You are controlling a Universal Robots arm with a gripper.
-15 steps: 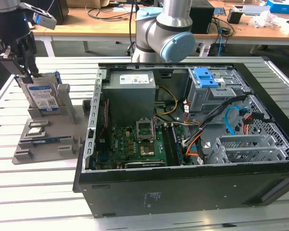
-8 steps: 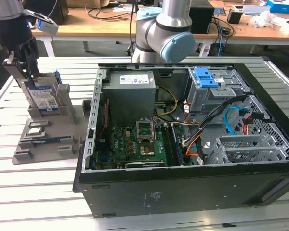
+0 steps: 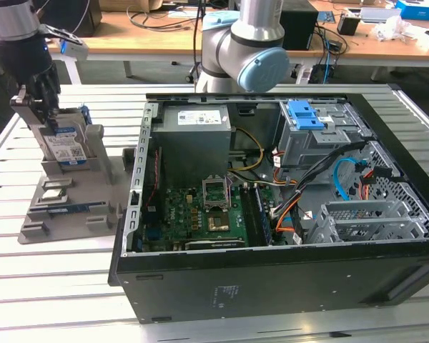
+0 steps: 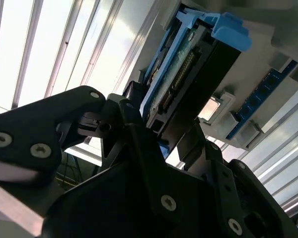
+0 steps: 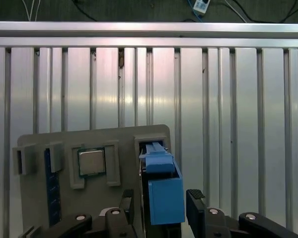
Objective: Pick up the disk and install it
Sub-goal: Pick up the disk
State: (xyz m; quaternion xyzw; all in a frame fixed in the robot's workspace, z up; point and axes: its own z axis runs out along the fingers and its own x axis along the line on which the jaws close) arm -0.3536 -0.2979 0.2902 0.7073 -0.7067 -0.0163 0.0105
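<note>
Disk [image 3: 64, 148] stands on edge in a slot of the grey fixture [image 3: 61, 211] on the desk [image 3: 43, 286], at the exterior view's left, well apart from the open computer case [image 3: 272, 286]. My hand [image 5: 161, 202] straddles its top end in the first wrist view, fingers [image 5: 196, 198] apart and just beside the blue frame, not clamped as far as I see. I judge it stiff, fairly heavy and shock-sensitive, so I'd grip the flat faces by the frame, away from the connector edge.

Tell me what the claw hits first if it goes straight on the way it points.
Most likely the disk, standing on edge in the grey holder straight ahead of the claw; how near it is remains unclear.
</note>
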